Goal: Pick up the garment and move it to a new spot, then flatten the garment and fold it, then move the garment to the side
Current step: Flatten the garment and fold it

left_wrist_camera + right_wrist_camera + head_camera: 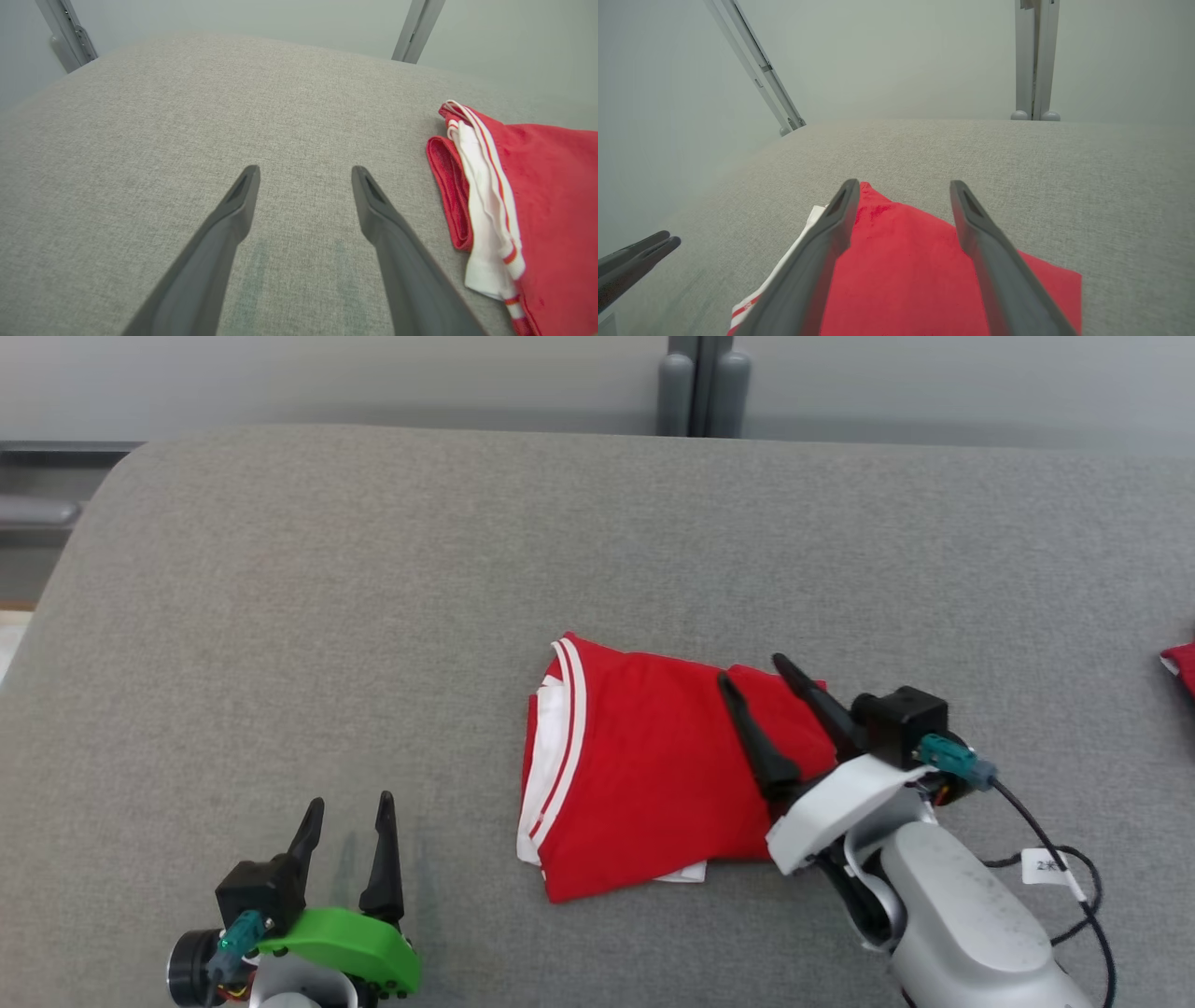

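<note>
Two grippers, both mine, are set over a grey padded surface (373,616). Head view: my right gripper (751,668) has its fingers spread wide and grips nothing. The fingers lie over the right part of the folded red garment (644,775). The garment's white-striped edge faces away from this gripper, toward my left gripper (351,800). The left gripper is likewise spread wide and empty, well apart from the garment, over bare surface.

Right wrist view: red fabric shows between and beneath my right fingers, reaching about as far as their tips; contact cannot be judged. Left wrist view adds the garment's layered edge, with red folds and white trim stacked to the right of my left fingers. Head view adds a scrap of red cloth (1181,667) far beyond my right gripper, and a black cable (1088,873) with a white tag (1046,866) trailing from that wrist.
</note>
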Controlling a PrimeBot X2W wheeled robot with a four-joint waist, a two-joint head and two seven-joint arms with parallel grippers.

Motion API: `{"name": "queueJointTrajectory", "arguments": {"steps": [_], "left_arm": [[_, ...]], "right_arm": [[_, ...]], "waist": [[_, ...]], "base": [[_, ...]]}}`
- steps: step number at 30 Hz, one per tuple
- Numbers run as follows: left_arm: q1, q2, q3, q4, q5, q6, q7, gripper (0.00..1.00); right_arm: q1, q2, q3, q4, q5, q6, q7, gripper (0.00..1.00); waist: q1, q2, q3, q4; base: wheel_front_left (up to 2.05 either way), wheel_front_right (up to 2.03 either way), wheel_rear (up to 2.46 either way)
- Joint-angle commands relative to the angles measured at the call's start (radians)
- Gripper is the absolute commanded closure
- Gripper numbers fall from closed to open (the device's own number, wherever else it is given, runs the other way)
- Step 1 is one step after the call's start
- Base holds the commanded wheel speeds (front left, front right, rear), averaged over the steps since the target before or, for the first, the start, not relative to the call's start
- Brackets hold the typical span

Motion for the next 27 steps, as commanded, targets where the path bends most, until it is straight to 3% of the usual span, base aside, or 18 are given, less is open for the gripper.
{"name": "queueJointTrajectory", "arguments": {"steps": [1,6,12,19,27], "left_arm": [[-0.020,0.002,0.004,-0.009,0.020,0.003,0.000,0.00],[-0.017,0.003,0.022,-0.015,0.056,0.005,0.000,0.00],[0.007,0.003,0.041,-0.023,0.094,-0.002,0.001,0.00],[0.073,0.003,0.047,-0.047,0.118,-0.007,0.001,0.00],[0.129,0.003,0.034,-0.051,0.099,-0.011,0.001,0.00]], "right_arm": [[0.030,-0.004,-0.054,0.002,-0.050,-0.001,-0.001,0.00],[0.103,-0.004,-0.255,-0.016,-0.196,-0.001,-0.001,0.00],[0.185,-0.004,-0.382,-0.030,-0.252,-0.001,-0.001,0.00],[0.273,-0.004,-0.432,-0.011,-0.271,-0.001,-0.001,0.00],[0.327,-0.004,-0.409,0.010,-0.251,-0.001,-0.001,0.00]], "waist": [[0.0000,0.0000,-0.018,-0.066],[0.0000,0.0000,-0.027,-0.126],[0.0000,0.0000,-0.049,-0.166],[0.0000,0.0000,-0.087,-0.174],[0.0000,0.0000,-0.126,-0.152]], "base": [[0.00,0.00,0.00],[0.00,0.00,0.00],[0.00,0.00,0.00],[0.00,0.00,0.00],[0.00,0.00,0.00]]}}
